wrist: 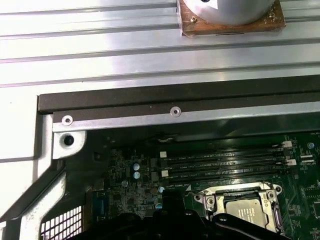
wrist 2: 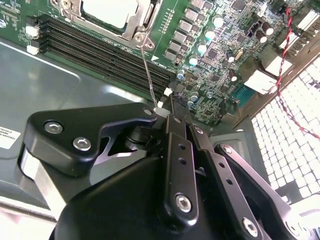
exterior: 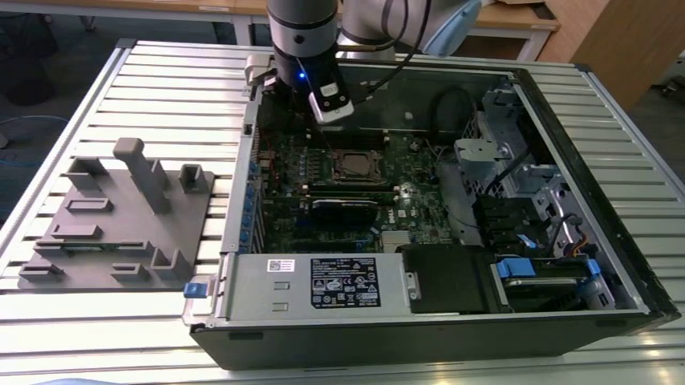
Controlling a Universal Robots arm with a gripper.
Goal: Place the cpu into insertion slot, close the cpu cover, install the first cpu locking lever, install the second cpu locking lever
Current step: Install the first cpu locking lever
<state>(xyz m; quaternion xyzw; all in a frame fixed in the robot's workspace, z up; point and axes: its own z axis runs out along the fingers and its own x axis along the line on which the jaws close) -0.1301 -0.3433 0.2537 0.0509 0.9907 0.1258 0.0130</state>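
Second wrist view: black gripper pinches shut on the thin silver wire locking lever at its free end, likely for leverage. Just ahead, the dull silver square cpu lies seated under the silvery metal cpu cover.

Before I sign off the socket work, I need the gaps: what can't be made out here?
The cpu: second wrist view, cut off by the picture's edge.
The locking lever: second wrist view, its end is hidden by the gripper.
The cpu cover: first wrist view, near side cut off by the picture's edge; latching unclear.
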